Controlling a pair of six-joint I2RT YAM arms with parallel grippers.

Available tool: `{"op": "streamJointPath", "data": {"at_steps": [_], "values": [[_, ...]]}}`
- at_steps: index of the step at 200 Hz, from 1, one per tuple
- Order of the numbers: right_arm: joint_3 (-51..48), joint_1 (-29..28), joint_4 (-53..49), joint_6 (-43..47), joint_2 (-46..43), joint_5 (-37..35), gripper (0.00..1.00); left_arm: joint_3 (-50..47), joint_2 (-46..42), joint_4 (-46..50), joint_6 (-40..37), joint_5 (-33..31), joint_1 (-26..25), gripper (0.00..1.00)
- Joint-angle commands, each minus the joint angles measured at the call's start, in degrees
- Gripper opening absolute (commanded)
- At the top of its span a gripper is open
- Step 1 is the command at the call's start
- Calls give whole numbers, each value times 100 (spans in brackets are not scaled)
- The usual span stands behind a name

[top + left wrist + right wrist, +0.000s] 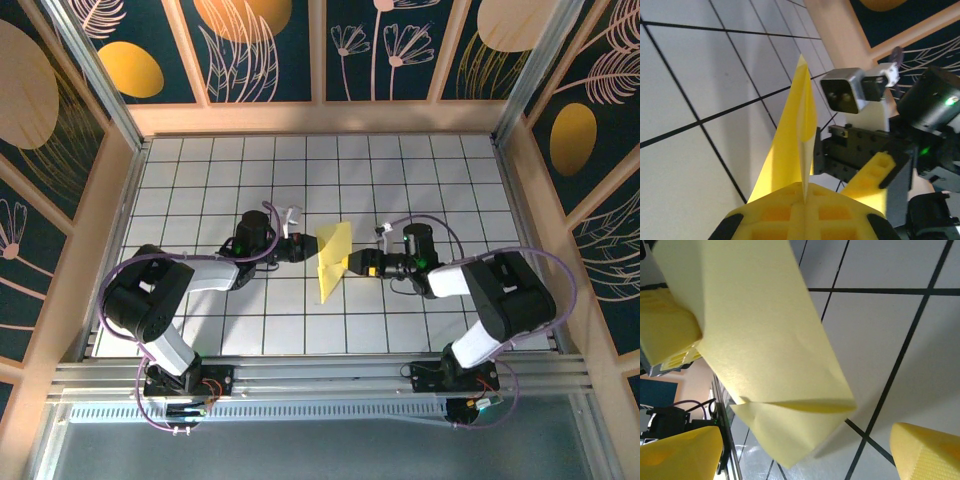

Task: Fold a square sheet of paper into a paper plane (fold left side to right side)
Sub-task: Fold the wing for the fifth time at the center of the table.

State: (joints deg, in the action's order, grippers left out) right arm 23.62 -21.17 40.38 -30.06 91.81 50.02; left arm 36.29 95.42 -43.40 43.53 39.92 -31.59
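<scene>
- The square sheet of thin yellow paper (333,258) is held raised on its edge over the middle of the white tiled table with black grid lines (200,180), between the two grippers. A fold and a crease are already seen in it. Whether its lower corner touches the table cannot be told.
- The left gripper (804,200) is closed on one edge of the sheet, with the paper pinched between its yellow fingers (775,215). The rest of the sheet stands free above them.
- The right gripper (358,264) is spread wide, with one yellow finger (927,450) on each side of the sheet, and no contact with the paper is seen.
- Because the thin sheet is carried by one narrow pinch only, it could be bent or turned by its own weight. The edges would then not be met evenly when the left side is brought to the right side.
- If the right fingers are closed at a wrong place, an unwanted crease could be pressed in, or the existing fold could be crushed.
- If the sheet is pulled by both grippers in opposite directions, it could be torn or drawn out of the left pinch.
- The two grippers are very near each other, so a collision of the fingers is possible if the approach is not made slowly.
- If the left pinch is released before the sheet is laid flat, the fold could spring open and the alignment could be lost.
</scene>
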Motion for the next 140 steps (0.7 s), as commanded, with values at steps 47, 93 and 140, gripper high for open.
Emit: {"op": "streamJointPath", "data": {"at_steps": [47,93,140], "values": [[116,-199,1502,-273,675,339,82,53,177,-387,19,293,30,0],[230,-148,1297,-192,489,361,73,192,245,304,-219,-114,38,0],[503,4,391,244,281,267,62,304,416,765,-304,-378,83,0]]}}
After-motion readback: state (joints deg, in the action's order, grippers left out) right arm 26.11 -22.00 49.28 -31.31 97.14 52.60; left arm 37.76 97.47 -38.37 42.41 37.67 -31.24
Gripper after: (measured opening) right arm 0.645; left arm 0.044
